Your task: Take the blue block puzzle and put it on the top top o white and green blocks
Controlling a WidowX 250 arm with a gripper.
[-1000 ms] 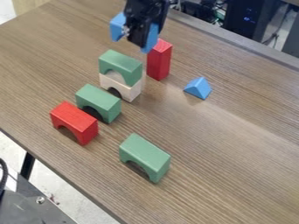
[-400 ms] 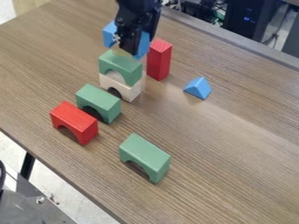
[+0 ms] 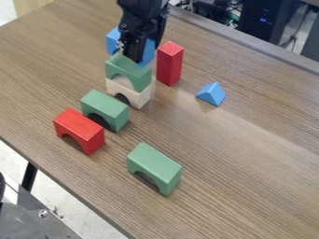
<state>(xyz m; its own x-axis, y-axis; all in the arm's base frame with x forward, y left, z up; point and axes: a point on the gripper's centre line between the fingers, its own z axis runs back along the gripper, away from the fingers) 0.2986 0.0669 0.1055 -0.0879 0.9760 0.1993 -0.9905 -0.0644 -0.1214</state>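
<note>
The black gripper (image 3: 132, 50) hangs at the upper middle, shut on the blue arch block (image 3: 147, 52), whose two ends stick out on either side of the fingers. Directly below it, the green arch block (image 3: 128, 71) lies on the white arch block (image 3: 128, 91), forming a small stack. The blue block is at the top of the green block; whether they touch I cannot tell, as the gripper covers part of that spot.
A red upright block (image 3: 169, 63) stands just right of the stack, with a blue triangular block (image 3: 211, 94) farther right. In front are a green arch (image 3: 105, 110), a red arch (image 3: 79, 130) and another green arch (image 3: 154, 168). The table edge (image 3: 68, 187) runs along the lower left.
The gripper has moved down and to the left with the blue block, from above and slightly right of the stack to just over the stack's top. The other blocks have not moved.
</note>
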